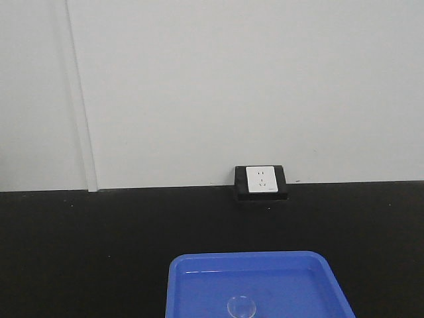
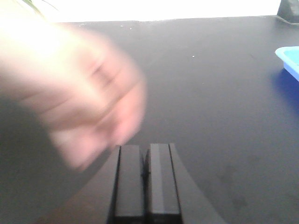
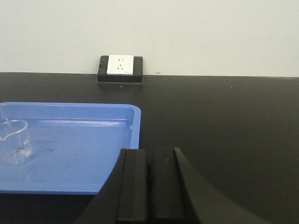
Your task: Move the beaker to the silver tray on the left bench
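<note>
The small clear glass beaker (image 3: 15, 142) with a pouring lip stands upright in the bright blue tray (image 3: 84, 140), at its left part in the right wrist view. It also shows at the bottom of the front view (image 1: 241, 307). My right gripper (image 3: 149, 151) is shut and empty, high over the black bench at the tray's front right corner, well right of the beaker. My left gripper (image 2: 145, 148) is shut and empty over bare black bench. The silver tray is out of view.
A blurred human hand (image 2: 79, 98) is close in front of my left gripper, to its upper left. A white wall socket in a black box (image 1: 261, 181) sits at the back of the bench. The blue tray's corner (image 2: 288, 59) shows at the right of the left wrist view.
</note>
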`<state>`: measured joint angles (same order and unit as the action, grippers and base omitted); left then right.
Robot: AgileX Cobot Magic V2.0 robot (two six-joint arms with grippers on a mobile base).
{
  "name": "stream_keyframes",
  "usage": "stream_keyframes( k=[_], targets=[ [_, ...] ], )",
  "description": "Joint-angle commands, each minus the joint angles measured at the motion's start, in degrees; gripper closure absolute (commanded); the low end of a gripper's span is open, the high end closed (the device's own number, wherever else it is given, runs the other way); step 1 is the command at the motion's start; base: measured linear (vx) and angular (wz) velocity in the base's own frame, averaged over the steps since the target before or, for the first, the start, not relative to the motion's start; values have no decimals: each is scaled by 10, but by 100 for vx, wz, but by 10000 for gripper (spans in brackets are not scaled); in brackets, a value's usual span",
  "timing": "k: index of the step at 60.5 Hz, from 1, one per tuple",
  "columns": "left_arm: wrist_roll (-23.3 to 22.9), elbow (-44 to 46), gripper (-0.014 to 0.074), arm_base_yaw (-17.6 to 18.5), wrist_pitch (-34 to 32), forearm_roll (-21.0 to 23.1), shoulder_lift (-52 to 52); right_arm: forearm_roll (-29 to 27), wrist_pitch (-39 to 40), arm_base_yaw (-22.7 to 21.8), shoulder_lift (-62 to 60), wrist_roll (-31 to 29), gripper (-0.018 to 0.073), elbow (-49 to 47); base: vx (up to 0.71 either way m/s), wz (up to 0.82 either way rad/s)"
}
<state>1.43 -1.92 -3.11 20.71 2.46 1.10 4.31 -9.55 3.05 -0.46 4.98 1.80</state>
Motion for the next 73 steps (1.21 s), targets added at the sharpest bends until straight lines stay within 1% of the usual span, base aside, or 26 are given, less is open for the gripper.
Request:
stream_keyframes(
  k=[1,38,47,52,66,73],
  targets=[
    [0,-11,595,0,-45,4,3,4,45,-3,5,-4,571,3,0,0],
    [0,-11,595,0,-45,4,3,5,45,-3,5,-4,571,3,0,0],
    [0,-11,595,0,-45,4,3,45,47,-3,5,-11,571,3,0,0],
    [0,-11,595,0,-45,4,3,45,50,-3,5,-10,571,3,0,0],
    [0,-11,595,0,-45,4,3,45,91,-3,5,-11,571,3,0,0],
    [0,-11,595,0,-45,4,3,45,141,-3,5,-10,571,3,0,0]
  ],
)
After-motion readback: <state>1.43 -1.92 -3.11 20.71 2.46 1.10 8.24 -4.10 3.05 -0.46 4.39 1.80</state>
